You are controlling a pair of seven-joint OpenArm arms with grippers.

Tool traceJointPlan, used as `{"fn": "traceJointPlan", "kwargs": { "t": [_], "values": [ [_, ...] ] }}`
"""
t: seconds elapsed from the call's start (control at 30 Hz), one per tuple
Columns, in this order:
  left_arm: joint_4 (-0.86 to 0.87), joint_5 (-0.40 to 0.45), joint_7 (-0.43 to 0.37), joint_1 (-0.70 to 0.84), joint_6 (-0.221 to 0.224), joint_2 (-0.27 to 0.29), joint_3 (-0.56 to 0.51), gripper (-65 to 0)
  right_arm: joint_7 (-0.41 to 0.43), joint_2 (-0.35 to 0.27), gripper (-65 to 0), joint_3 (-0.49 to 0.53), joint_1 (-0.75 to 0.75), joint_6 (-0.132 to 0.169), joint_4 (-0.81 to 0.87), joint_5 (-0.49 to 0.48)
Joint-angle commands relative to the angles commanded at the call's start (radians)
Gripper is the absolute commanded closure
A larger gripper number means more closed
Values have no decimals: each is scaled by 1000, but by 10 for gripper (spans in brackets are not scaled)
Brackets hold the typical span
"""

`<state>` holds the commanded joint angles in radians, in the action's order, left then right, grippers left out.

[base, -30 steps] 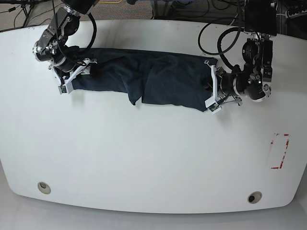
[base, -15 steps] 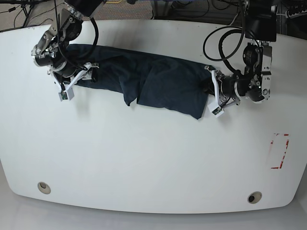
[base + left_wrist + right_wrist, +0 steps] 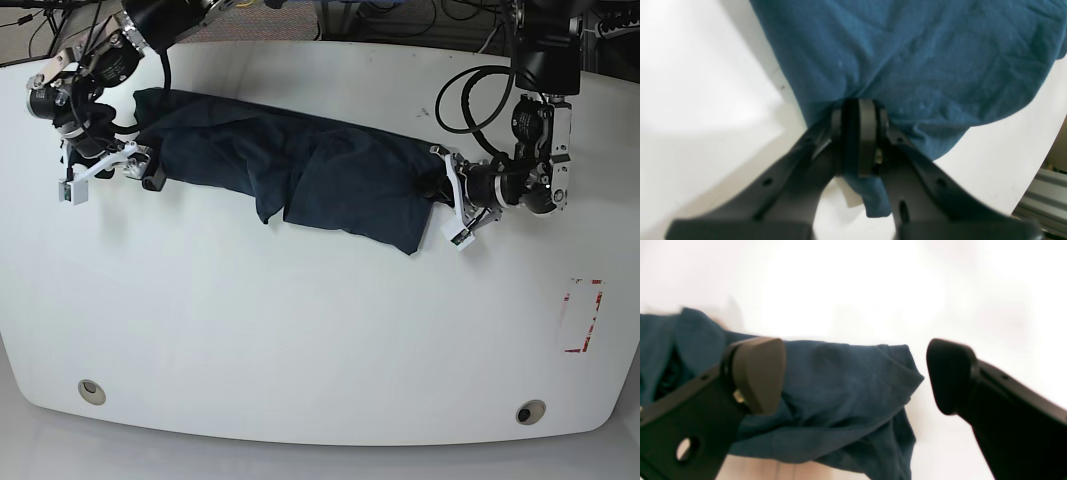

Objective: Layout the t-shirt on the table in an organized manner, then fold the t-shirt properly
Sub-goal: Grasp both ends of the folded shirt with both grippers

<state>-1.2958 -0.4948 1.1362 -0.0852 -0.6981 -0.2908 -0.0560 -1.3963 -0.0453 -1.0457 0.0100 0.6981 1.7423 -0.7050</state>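
The dark navy t-shirt (image 3: 300,170) lies bunched in a long strip across the far half of the white table (image 3: 300,330). At the strip's right end my left gripper (image 3: 445,195) is shut on the fabric. The left wrist view shows the pads of that gripper (image 3: 860,133) pinched on an edge of the t-shirt (image 3: 923,60). My right gripper (image 3: 110,180) stands open at the strip's left end. In the right wrist view its gap (image 3: 853,373) frames a corner of the t-shirt (image 3: 846,380). One finger (image 3: 756,373) overlaps the cloth and the other (image 3: 950,373) is clear of it.
Two grey grommet holes (image 3: 91,390) (image 3: 530,411) sit near the front edge. A red-white tape rectangle (image 3: 583,315) marks the right side. Black cables (image 3: 470,90) loop over the far right of the table. White tabletop (image 3: 700,83) lies beside the cloth.
My right gripper has opened, let go of the shirt's left end and moved left. The left gripper stays shut on the right end, and the strip has tilted slightly.
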Motion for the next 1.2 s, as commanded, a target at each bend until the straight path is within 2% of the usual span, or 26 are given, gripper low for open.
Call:
{"fn": "traceJointPlan", "kwargs": {
  "t": [0.2,0.33,0.5,0.57,1.0,1.07,1.2],
  "values": [
    [2,0,0,0,0,0,0,-49,0,-89,-648,-52,-43,0,-210,-146],
    [2,0,0,0,0,-2,-2,-49,0,-118,-648,-69,-69,0,-258,-181],
    [0,2,0,0,0,-2,-2,-49,0,-121,-648,-75,-94,0,-262,-187],
    [0,2,0,0,0,-2,-2,-49,0,-117,-648,-74,-100,0,-264,-186],
    [0,2,2,0,0,0,-2,-49,19,11,-640,107,-103,0,-259,-186],
    [0,2,2,0,0,0,-2,-49,35,18,-612,133,-103,0,-259,-186],
    [3,3,3,0,0,3,-3,-49,51,25,-474,180,-97,0,-264,-186]
  ]
}}
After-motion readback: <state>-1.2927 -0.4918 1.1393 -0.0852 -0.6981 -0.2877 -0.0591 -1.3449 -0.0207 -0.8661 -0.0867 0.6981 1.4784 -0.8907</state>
